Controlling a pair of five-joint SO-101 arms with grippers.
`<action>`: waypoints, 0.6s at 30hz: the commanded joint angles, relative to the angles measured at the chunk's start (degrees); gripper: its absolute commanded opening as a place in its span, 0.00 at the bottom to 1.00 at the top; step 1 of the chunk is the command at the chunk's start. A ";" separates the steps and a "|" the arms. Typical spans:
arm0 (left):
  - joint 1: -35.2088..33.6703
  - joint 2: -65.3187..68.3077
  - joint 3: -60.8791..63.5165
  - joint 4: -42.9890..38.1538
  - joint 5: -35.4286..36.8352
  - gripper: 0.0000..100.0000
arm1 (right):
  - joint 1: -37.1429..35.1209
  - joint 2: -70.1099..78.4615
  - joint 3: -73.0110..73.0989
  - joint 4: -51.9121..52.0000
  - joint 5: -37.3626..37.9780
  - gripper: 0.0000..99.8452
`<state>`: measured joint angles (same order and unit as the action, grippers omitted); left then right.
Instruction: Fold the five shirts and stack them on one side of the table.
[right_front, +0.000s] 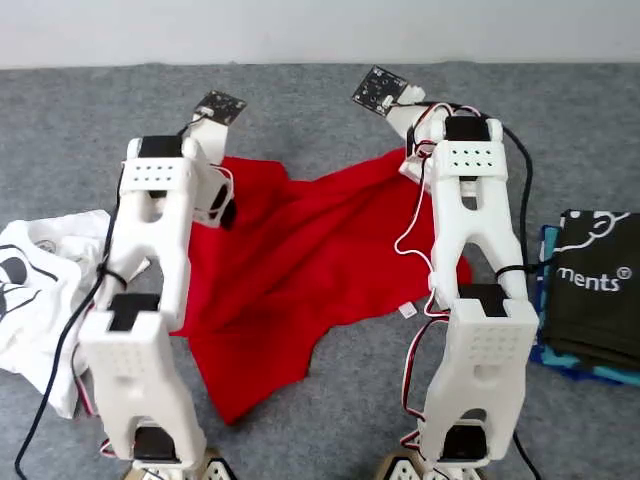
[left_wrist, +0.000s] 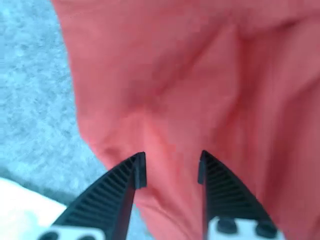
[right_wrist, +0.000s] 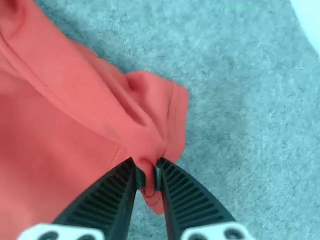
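Red shirt (right_front: 300, 270) is seen in the high view lying crumpled across the middle of the grey surface (right_front: 300, 100), with 2 arms set over its far edge, 1 near each far corner. A white shirt (right_front: 40, 280) lies unfolded at the left edge, and a folded dark stack (right_front: 590, 290) lies at the right edge.

In the left wrist view, the left claw (left_wrist: 170, 170) is spread, with red cloth beneath and between the jaws, close to the shirt's edge. Whether the cloth is touched cannot be told.

In the right wrist view, the right claw (right_wrist: 147, 176) is pressed together on a small bunched fold at the shirt's corner.

The step is judged to be flattening the shirt for folding. It would be done well if the left claw were first closed on a single edge layer, and both corners were then lifted evenly and drawn taut, so that wrinkles are pulled out without the pinched fold being lost.
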<state>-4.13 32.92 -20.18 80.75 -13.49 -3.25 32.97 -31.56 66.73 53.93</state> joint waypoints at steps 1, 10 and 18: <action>-1.41 6.33 -11.65 4.75 0.09 0.18 | -0.31 -0.57 -3.08 0.57 -0.62 0.01; -1.49 26.29 -34.33 19.96 -0.44 0.13 | -0.40 -0.57 -3.08 0.57 -0.62 0.01; 1.49 20.57 -20.35 19.96 -6.77 0.01 | 0.04 -1.01 -3.08 0.57 -0.53 0.01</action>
<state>-3.08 57.63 -46.73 98.77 -19.30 -3.25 32.97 -31.56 67.08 53.93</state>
